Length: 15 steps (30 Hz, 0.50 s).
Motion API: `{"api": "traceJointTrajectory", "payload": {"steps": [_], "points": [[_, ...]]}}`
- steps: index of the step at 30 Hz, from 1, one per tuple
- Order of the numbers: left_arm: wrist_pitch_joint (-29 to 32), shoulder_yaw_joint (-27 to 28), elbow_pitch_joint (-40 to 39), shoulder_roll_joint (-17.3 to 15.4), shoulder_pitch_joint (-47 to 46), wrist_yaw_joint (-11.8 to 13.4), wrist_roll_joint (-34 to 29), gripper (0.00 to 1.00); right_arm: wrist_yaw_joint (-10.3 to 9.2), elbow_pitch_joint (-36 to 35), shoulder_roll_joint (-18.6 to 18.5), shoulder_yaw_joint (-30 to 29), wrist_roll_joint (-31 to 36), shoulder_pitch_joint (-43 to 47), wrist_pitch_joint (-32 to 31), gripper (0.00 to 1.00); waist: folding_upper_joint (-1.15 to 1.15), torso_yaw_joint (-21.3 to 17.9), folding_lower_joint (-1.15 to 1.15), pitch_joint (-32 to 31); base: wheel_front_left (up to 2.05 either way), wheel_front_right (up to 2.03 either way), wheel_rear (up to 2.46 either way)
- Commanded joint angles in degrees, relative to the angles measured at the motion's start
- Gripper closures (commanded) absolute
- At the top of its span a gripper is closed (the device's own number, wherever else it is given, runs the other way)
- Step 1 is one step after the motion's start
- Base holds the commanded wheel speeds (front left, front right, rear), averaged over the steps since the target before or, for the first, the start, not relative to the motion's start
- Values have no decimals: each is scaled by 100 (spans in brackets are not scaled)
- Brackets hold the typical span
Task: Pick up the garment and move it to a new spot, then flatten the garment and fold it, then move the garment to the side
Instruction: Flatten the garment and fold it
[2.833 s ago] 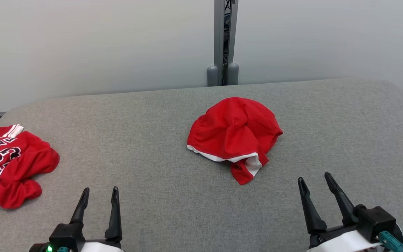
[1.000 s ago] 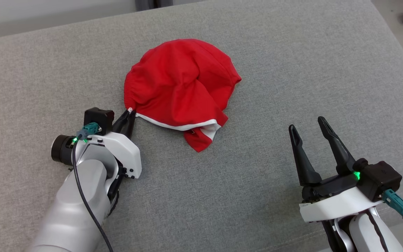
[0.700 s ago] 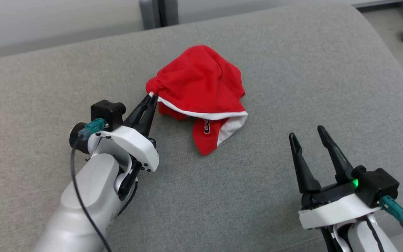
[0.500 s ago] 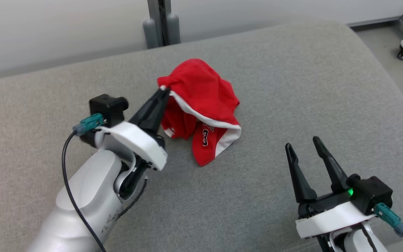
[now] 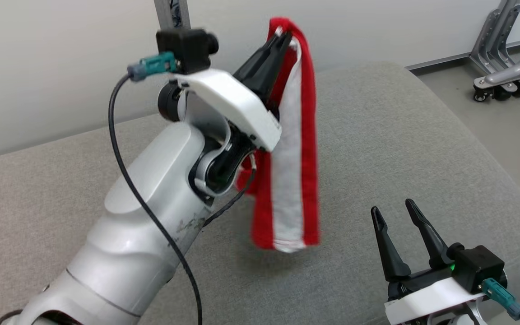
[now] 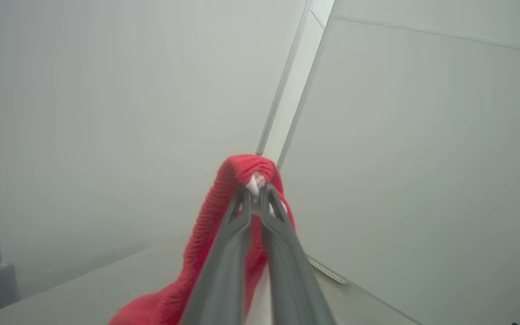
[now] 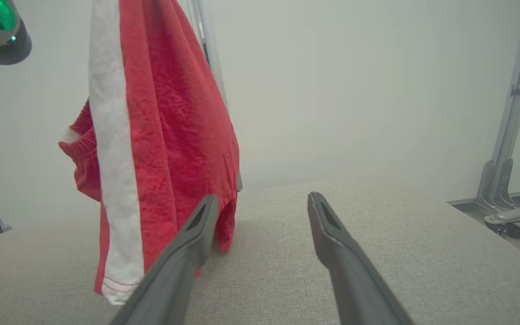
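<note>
The left arm (image 5: 151, 216) reaches up from the lower left, its pale forearm steeply tilted and its wrist bent so the fingers point up and to the right. The left gripper (image 5: 282, 36) has its fingers pressed together, pinching a bunched edge of the garment (image 5: 296, 158) at its very top. The right gripper (image 5: 391, 206) sits low at the lower right above the grey cushion (image 5: 400, 144), fingers spread wide and holding nothing, apart from the cloth.

The garment hangs in the air from that pinch as a long, narrow drape, red with a broad white stripe down its length and a white hem at the bottom.

Part of the red cloth is hidden behind the left wrist. The hem is blurred in the head view, so whether it clears the cushion is unclear.
</note>
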State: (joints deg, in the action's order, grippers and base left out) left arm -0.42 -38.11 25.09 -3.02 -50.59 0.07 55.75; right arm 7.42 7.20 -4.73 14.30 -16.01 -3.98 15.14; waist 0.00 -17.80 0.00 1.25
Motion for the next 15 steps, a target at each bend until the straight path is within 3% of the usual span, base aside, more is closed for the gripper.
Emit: {"api": "traceJointTrajectory", "payload": {"steps": [1, 5, 9, 15], "points": [[42, -21, -40, -23, -131, 111, 133, 100, 14, 2, -25, 0, 12, 50, 5, 0, 0, -24, 0, -9, 0, 0, 0], [16, -188, -187, -2, -294, 575, 977, 100, 14, -1, -17, 21, 20, 27, 5, 0, 0, -68, 0, 5, 0, 0, 0], [-59, -409, 443, -12, -75, 971, 1497, 100, 14, -8, 15, 74, 2, -18, 5, 0, 0, -72, 0, 75, 0, 0, 0], [-368, -611, 2013, -4, 233, 944, 1559, 100, 14, -52, 55, 65, -21, -87, 5, 0, 0, 12, 0, 282, 0, 0, 0]]}}
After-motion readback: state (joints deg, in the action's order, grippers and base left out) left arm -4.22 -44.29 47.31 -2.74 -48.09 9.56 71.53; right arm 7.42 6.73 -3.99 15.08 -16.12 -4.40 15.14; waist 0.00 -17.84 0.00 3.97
